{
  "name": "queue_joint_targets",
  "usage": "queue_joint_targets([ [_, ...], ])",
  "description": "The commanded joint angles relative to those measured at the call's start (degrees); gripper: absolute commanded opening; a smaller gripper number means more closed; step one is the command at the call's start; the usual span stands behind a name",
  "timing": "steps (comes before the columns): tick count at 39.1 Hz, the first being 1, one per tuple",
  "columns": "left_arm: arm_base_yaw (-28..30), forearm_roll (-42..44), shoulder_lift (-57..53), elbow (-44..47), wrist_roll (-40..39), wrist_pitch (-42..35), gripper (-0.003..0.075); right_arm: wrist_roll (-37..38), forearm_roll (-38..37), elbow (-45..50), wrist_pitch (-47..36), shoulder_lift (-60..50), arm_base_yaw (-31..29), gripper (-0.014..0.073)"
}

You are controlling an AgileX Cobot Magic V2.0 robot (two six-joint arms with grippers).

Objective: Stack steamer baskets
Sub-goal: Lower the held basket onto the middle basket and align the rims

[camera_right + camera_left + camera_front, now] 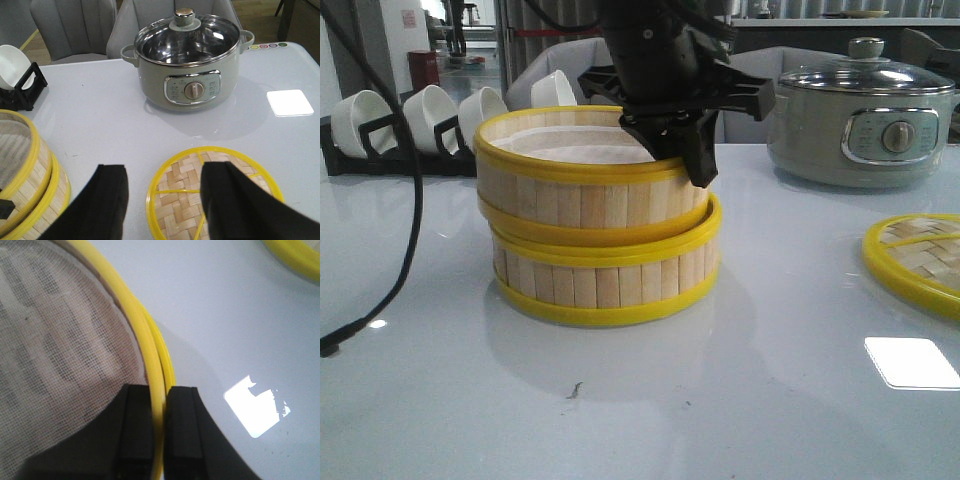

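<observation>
Centrally, two baskets stand stacked, top basket (582, 170) on bottom basket (605, 280); the left gripper (159, 427) pinches the top one's right rim. Rightward, the right gripper (165, 200) hangs open above the lid (210, 192); the pot's (187, 55) panel print is unreadable

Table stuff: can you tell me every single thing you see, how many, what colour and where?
Baskets: two, pale bamboo with yellow rims, stacked mid-table, top basket on bottom basket.
Lid: one, woven bamboo, yellow rim, flat on the table right of the stack.
Pot: one, grey-green with glass lid, far right at the back.
Bowls: at least four, white, in a black rack back left.
Cable: one, black, hanging at left.
Table: one, white and glossy.
Left gripper: black, closed on the top basket's rim.
Right gripper: black, open, above the lid.
</observation>
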Motion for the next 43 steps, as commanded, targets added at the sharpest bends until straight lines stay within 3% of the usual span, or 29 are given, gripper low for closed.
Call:
queue_joint_targets([
  [1,-0.42,-3.48,-2.74,-1.85,0.58,-2.62,0.0086,-0.33,-0.72,-2.03,-5.19,-0.18,0.09,0.0447],
  [21,-0.42,-4.26,-2.73,-1.98,0.58,-3.12,0.0086,-0.33,-0.72,-2.03,-5.09,-0.18,0.09,0.0447],
  [43,-0.42,-3.66,-2.73,-6.64,0.58,1.65,0.0086,-0.33,-0.72,-2.03,-4.53,-0.18,0.09,0.0447],
])
